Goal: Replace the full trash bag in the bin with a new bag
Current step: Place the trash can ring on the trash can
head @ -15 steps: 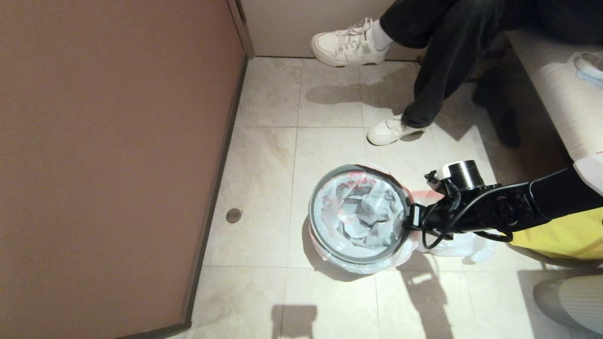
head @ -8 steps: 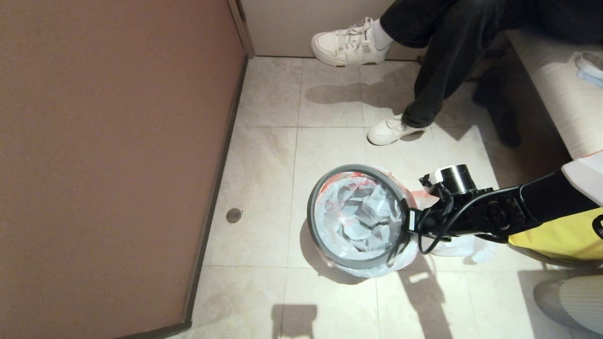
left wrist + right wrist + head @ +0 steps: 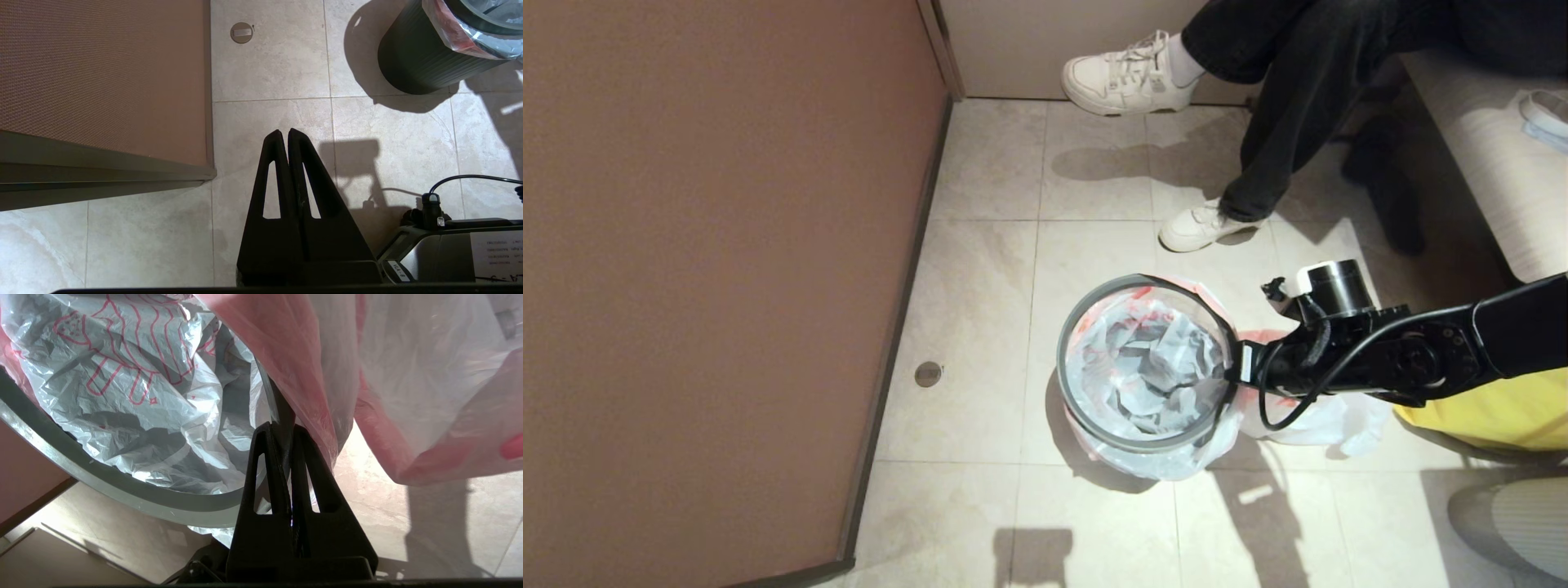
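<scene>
My left gripper (image 3: 284, 132) hangs parked over the pale floor tiles (image 3: 278, 69). Its two black fingers are pressed flat together, pointing down at the floor and holding nothing.

In the head view a brown wall panel (image 3: 711, 245) fills the nine o'clock side. A small round metal floor cap (image 3: 928, 374) sits in the tiles at nine o'clock from the bin.

The small round dark ribbed bin (image 3: 412, 65) stands on the floor, well apart from my left gripper. Inside it lies the new thin translucent whitish bag (image 3: 1152, 367) with red print, showing crumpled film only. Its pink-red edge is folded out over the tub's wall. The thin grey hoop (image 3: 1063, 371) circles the bag's mouth. I cannot tell whether the hoop sits fully down on the tub.

My right arm reaches in nearly level from three o'clock, wrist straight, its cable looping beneath. My right gripper (image 3: 1232, 374) meets the hoop at the hoop's three o'clock point. In the right wrist view the fingers are pinched narrowly on the hoop's edge, with film just beside them.

Under that arm, at four o'clock from the bin, the full whitish trash bag (image 3: 1327, 416) with its pink-red edge lies on the tiles, touching the bin's side. I cannot make out its contents.

A seated person's white shoes (image 3: 1127, 73) rest at twelve to one o'clock.
</scene>
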Tool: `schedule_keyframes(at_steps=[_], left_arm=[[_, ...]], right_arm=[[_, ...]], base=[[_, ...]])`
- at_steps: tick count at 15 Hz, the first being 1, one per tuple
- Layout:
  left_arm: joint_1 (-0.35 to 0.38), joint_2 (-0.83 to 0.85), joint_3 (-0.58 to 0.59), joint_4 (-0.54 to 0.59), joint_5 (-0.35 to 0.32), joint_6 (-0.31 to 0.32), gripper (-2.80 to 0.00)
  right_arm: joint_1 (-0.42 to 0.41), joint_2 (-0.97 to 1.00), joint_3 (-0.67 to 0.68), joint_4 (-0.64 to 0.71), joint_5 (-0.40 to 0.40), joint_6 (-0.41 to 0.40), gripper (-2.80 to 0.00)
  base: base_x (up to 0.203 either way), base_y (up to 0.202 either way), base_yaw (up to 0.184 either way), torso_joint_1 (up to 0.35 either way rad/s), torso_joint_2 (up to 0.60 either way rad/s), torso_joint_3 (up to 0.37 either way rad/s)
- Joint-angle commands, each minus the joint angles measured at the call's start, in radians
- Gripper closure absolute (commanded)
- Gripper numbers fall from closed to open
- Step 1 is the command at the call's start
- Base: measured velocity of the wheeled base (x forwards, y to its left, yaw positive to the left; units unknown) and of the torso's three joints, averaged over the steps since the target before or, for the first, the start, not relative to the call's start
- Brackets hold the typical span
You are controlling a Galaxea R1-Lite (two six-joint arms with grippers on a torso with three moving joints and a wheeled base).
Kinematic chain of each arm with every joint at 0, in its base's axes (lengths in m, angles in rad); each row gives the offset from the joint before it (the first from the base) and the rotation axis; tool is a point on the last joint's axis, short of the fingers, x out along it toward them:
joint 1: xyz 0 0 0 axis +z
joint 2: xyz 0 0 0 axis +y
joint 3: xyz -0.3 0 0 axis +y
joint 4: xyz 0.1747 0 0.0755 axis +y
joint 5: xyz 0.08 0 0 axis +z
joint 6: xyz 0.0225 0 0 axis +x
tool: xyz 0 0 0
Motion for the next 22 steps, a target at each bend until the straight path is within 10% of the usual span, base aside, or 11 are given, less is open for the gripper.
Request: schedule_keyframes(at_steps=[1,22], left_arm=[[0.000,0.000,-0.003,0.002,0.000,0.000,0.00],[0.000,0.000,-0.003,0.002,0.000,0.000,0.00]], right_arm=[[-0.001,-0.002,-0.002,-0.003,-0.017,-0.001,0.00],[0.068,-0.028,-0.033,0.156,-0.227,-0.077,0.00]], base=[[0.000,0.000,0.000,0.000,0.00,0.000],[0.000,0.000,0.000,0.000,0.00,0.000]])
